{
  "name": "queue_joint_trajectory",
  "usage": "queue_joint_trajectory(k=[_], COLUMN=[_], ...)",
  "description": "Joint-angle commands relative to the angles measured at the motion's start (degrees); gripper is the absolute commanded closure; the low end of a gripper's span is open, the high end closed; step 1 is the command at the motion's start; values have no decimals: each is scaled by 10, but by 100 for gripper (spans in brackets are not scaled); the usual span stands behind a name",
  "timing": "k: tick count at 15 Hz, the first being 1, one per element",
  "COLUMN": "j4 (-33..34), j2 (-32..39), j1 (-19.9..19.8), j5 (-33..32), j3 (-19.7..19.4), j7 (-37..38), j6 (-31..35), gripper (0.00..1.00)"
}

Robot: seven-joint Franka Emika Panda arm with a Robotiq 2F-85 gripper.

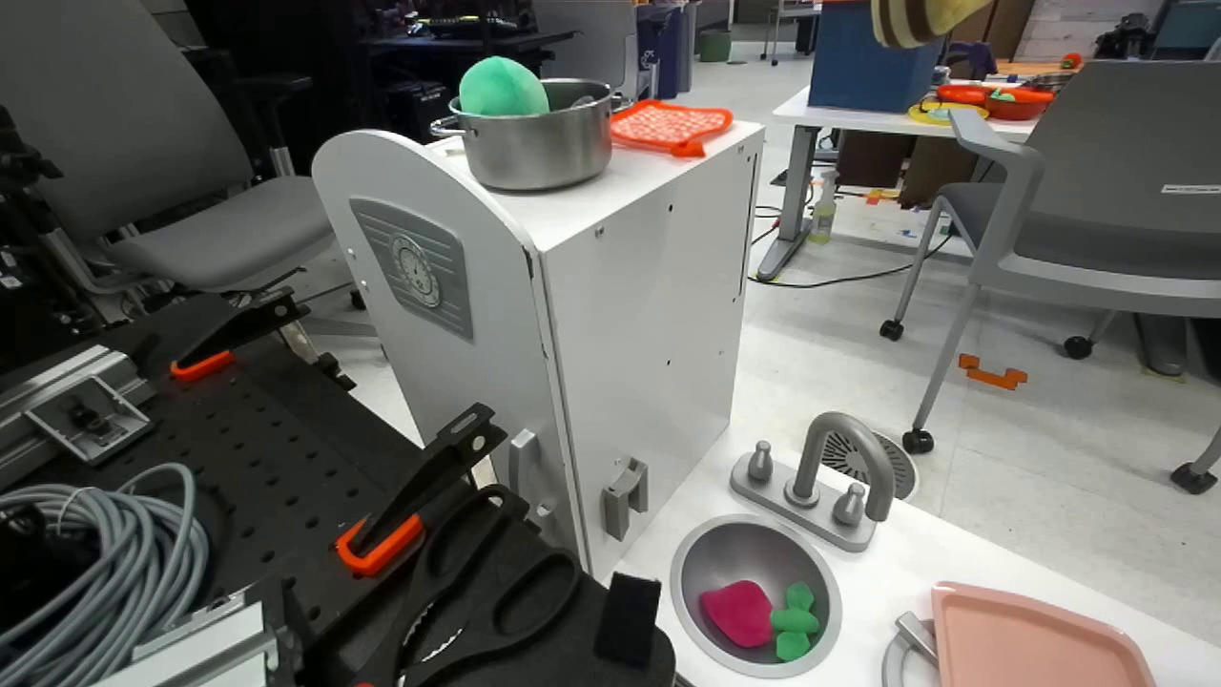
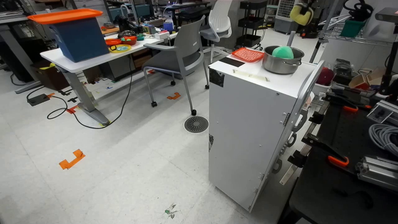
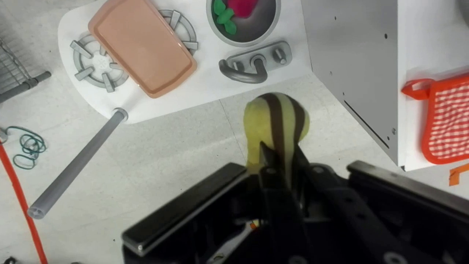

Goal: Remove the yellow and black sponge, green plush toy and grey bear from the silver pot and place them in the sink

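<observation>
Yellow and black sponge (image 3: 257, 119) held aloft

In the wrist view the faucet (image 3: 259, 66) stands between sponge and sink (image 3: 243, 44), at half past eleven; the pink tray (image 3: 144, 49) lies at ten, the red checked pot holder (image 3: 452, 121) at three. In both exterior views the green plush toy (image 1: 504, 88) sits in the silver pot (image 1: 544, 157); a grey bit (image 1: 584, 100) beside it shows too little to name. The gripper (image 3: 282, 149) is closed partway, both fingers pinching the sponge. In an exterior view it hangs fingers-down, toward one o'clock from the sponge.
</observation>
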Motion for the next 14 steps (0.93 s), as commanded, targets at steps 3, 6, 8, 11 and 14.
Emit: queue_joint_trajectory(k=[3, 6, 8, 11, 14], j4=[0, -1, -4, -7, -13], j2=[9, 13, 15, 15, 12], j1=[2, 1, 1, 1, 0], j5=[27, 25, 20, 20, 21], j3=[22, 26, 26, 26, 26], j7=[-26, -25, -22, -24, -28], j6=[28, 20, 20, 20, 20], gripper=[98, 63, 49, 27, 4])
